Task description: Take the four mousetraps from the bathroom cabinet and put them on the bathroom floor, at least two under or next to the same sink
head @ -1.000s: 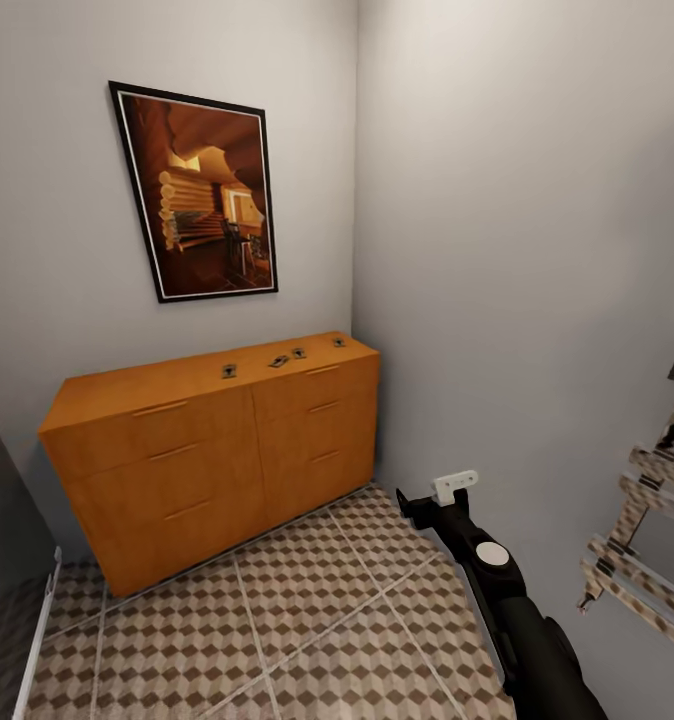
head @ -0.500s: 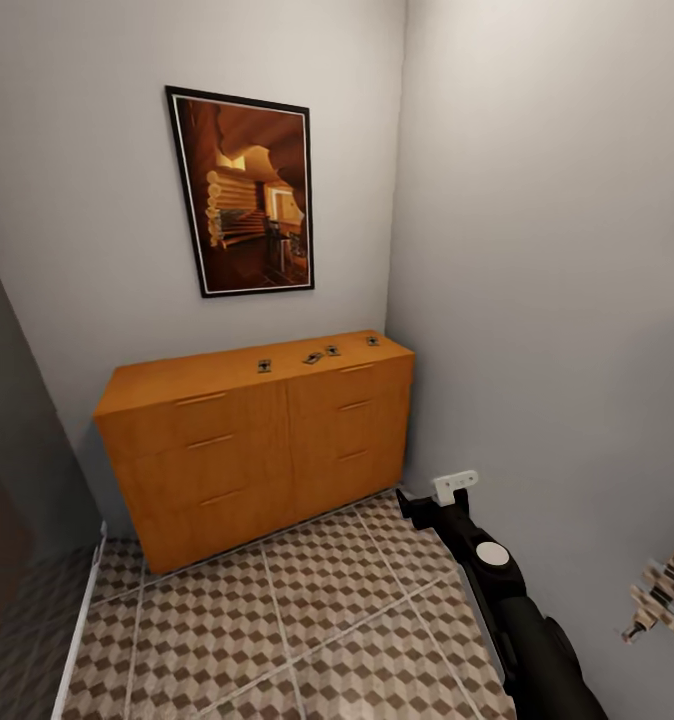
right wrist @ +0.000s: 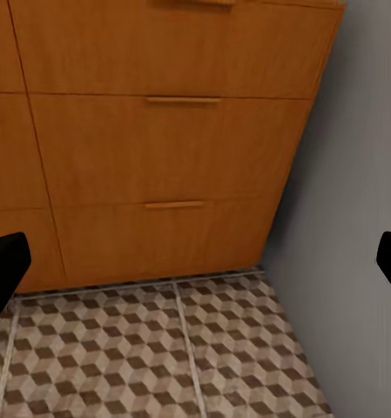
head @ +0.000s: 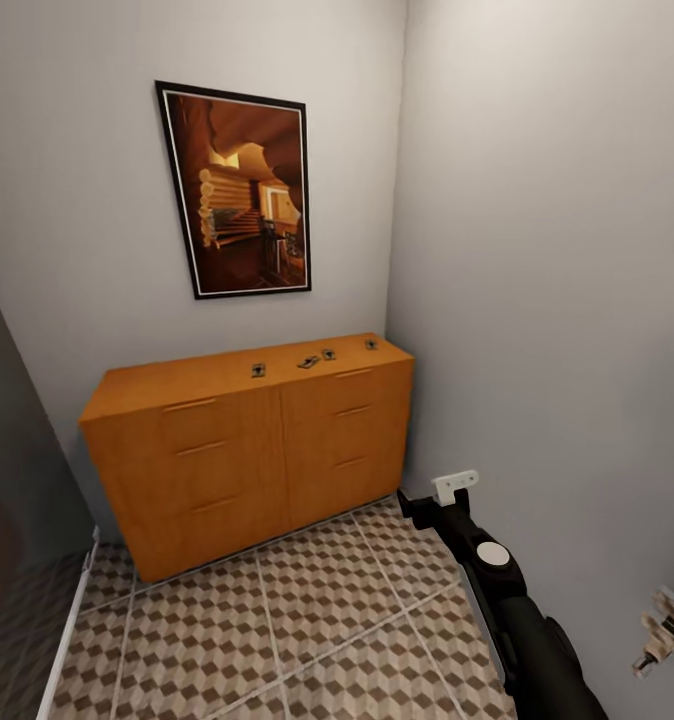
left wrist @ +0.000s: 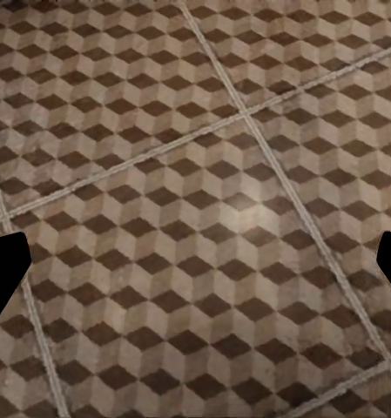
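Still four mousetraps [head: 311,361] atop the cabinet [head: 237,455]

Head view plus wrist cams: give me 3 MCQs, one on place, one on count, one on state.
1. Where do the mousetraps lie?
A. on the floor tiles
B. on top of the cabinet
C. inside an open drawer

2. How many drawer fronts does the cabinet show?
A. four
B. six
C. eight

3. What state is the right hand in?
A. open, holding nothing
B. shut on a mousetrap
C. gripping a drawer handle

Answers:
1. B, four small boards sit on the orange top, toward its right half.
2. B, two columns of three, each with a bar handle.
3. A, the right wrist view has its fingers wide apart with the bathroom floor between them.
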### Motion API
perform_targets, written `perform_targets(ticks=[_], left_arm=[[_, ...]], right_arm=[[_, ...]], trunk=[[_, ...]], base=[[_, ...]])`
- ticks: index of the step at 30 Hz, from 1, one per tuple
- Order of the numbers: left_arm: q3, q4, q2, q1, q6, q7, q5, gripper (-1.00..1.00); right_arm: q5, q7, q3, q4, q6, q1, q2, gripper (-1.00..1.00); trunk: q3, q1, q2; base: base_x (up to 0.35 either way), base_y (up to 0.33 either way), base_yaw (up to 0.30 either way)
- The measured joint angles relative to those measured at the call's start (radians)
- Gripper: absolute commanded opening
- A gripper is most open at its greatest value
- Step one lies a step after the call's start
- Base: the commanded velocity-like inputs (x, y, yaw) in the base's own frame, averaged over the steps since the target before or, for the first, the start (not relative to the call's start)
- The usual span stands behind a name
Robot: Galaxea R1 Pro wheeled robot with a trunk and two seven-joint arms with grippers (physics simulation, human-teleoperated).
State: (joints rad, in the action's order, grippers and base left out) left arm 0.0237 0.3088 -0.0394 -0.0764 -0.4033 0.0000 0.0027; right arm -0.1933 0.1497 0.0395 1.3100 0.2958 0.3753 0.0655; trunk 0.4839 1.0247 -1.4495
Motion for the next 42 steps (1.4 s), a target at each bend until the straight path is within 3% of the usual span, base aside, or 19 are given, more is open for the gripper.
perform_targets(ticks=[20,42], left_arm=[[0.000,0.000,0.000,0.000,0.000,0.000,0.000,1.00],[0.000,0.001,0.000,0.000,0.001,0.000,0.000,1.00]], right_arm=[[0.000,-0.005,0.000,0.000,0.000,0.000,0.002,1.00],[0.000,-0.006,0.000,0.000,0.000,0.000,0.002,1.00]], trunk=[[0.000,0.000,0.000],[0.000,0.000,0.000]], base=[[0.225,-0.196,0.001],[0.249,0.026,0.000]])
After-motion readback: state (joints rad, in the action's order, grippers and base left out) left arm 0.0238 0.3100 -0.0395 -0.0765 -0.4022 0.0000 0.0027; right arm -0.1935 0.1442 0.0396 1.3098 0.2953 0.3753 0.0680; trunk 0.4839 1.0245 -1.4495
